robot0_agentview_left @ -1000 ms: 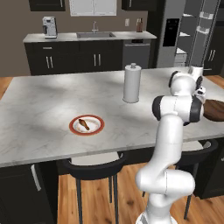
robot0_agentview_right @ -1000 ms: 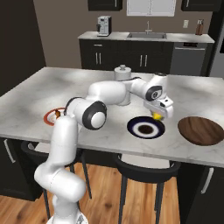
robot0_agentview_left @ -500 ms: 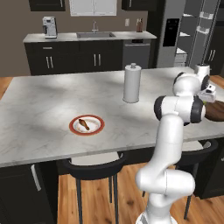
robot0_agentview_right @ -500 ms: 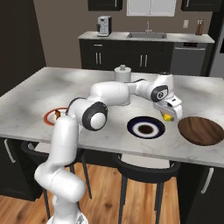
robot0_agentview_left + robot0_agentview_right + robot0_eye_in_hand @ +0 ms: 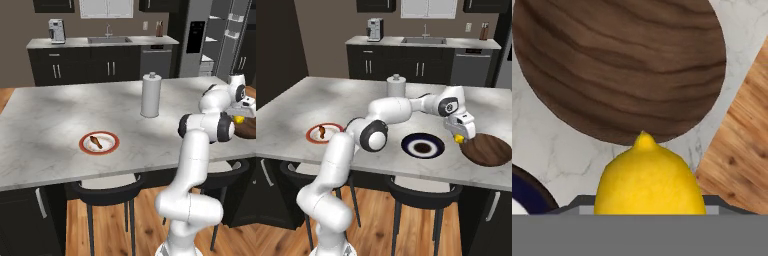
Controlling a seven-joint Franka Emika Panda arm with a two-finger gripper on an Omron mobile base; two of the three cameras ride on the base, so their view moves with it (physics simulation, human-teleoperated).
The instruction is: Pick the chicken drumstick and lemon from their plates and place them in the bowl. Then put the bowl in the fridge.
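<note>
On the left of the worktop (image 5: 45,130) the chicken drumstick (image 5: 96,141) lies on the orange-red-rimmed plate (image 5: 99,143), not yet collected. A white cylindrical canister (image 5: 150,95) stands upright further along, well apart from it. Next comes the navy-rimmed plate (image 5: 423,145), now bare. To its right the pincer (image 5: 459,137) is clamped on the lemon (image 5: 458,138), carrying it above the worktop, just short of the near rim of the bowl (image 5: 487,149). The hand view confirms the hold: the lemon (image 5: 648,182) sits between the tips with its pointed end toward the bowl (image 5: 619,65) ahead.

The step in hand is the drop into the bowl. As I judge it, the lemon should travel on until it hangs over the bowl's middle, not its edge, since a round fruit let go at the rim would likely roll onto the marble or off the worktop. Lower it close to the wood before releasing, as the bowl is shallow. How high the fruit rides is hard to judge from these angles, so descend slowly.
</note>
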